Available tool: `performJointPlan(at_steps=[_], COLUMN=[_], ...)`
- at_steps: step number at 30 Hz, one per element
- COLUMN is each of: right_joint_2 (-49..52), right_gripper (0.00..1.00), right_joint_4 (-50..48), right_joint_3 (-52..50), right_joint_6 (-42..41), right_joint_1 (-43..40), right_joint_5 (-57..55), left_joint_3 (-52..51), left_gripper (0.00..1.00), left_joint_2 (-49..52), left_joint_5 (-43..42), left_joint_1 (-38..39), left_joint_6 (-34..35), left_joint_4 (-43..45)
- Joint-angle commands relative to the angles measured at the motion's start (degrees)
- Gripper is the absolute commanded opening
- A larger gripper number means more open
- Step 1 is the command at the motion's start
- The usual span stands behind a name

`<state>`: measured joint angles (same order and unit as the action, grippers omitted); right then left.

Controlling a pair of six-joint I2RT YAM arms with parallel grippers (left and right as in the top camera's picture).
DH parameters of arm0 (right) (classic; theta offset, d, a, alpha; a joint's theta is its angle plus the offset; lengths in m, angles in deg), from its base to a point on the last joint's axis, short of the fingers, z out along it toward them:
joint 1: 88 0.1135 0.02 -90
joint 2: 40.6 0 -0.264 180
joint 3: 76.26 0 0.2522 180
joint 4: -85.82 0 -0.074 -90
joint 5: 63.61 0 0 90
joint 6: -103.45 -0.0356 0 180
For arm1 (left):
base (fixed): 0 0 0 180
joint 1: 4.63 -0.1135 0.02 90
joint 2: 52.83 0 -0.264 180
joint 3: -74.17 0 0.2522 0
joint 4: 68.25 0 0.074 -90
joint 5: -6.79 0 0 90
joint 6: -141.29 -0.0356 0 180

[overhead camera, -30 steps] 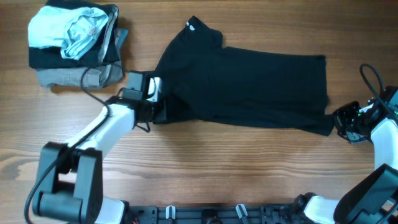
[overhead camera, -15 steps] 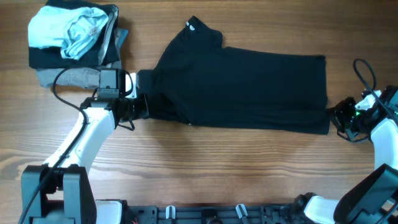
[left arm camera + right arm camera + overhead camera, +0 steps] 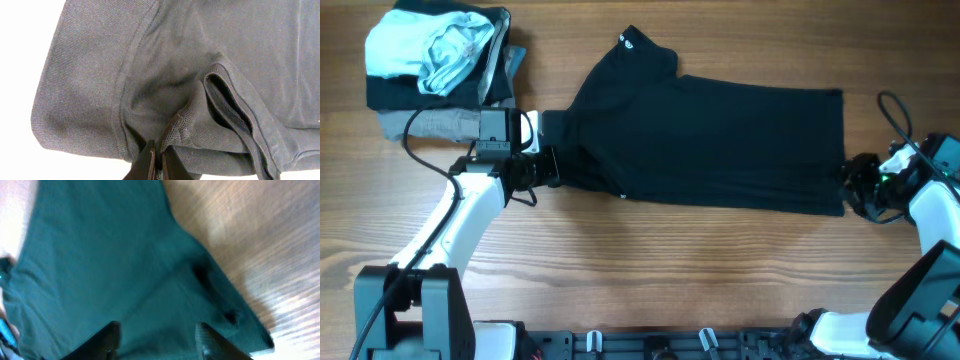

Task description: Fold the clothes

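A black short-sleeved shirt lies spread flat across the middle of the wooden table, collar toward the left. My left gripper is at its left sleeve. In the left wrist view the gripper is shut on a pinched fold of the dark mesh fabric. My right gripper is at the shirt's lower right corner. There the right wrist view shows the gripper open, fingers spread apart over the cloth, holding nothing.
A pile of folded clothes, light blue on top of black and grey, sits at the back left, close behind my left arm. Bare wood runs along the front of the table. A cable loops above the right wrist.
My left gripper has pulled the sleeve out to the left and still holds it. My right gripper has opened and let go of the shirt's right corner, which now lies flat.
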<state>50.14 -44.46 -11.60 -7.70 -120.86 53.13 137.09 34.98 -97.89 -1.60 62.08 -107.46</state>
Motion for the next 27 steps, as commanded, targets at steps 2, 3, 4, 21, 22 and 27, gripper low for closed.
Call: performJointPlan(at_steps=[2, 3, 4, 21, 22, 27], right_joint_2=[2.71, 2.69, 2.69, 2.71, 2.71, 2.71], right_gripper=[0.65, 0.65, 0.64, 0.04, 0.04, 0.04], right_joint_4=[3.67, 3.56, 3.50, -3.87, -5.60, -8.50], right_joint_3=[-0.02, 0.00, 0.00, -0.02, -0.02, -0.02], right_joint_6=[-2.86, -2.86, -3.26, -10.82, -11.02, -16.79], right_joint_1=[0.76, 0.76, 0.76, 0.83, 0.83, 1.27], right_joint_5=[-11.41, -11.32, -11.32, -4.28, -2.91, -3.06], left_joint_3=[0.94, 0.94, 0.94, 0.94, 0.94, 0.94], left_gripper=[0.08, 0.09, 0.09, 0.13, 0.13, 0.15], left_joint_2=[-0.70, -0.70, -0.70, -0.70, -0.70, -0.70], left_joint_5=[0.33, 0.31, 0.31, -0.59, -1.07, -1.40], left_joint_1=[-0.52, -0.52, -0.52, -0.52, -0.52, -0.52], left_joint_6=[-0.07, -0.07, -0.07, -0.07, -0.07, -0.07], left_joint_4=[0.33, 0.31, 0.15, -1.38, -1.38, -1.36])
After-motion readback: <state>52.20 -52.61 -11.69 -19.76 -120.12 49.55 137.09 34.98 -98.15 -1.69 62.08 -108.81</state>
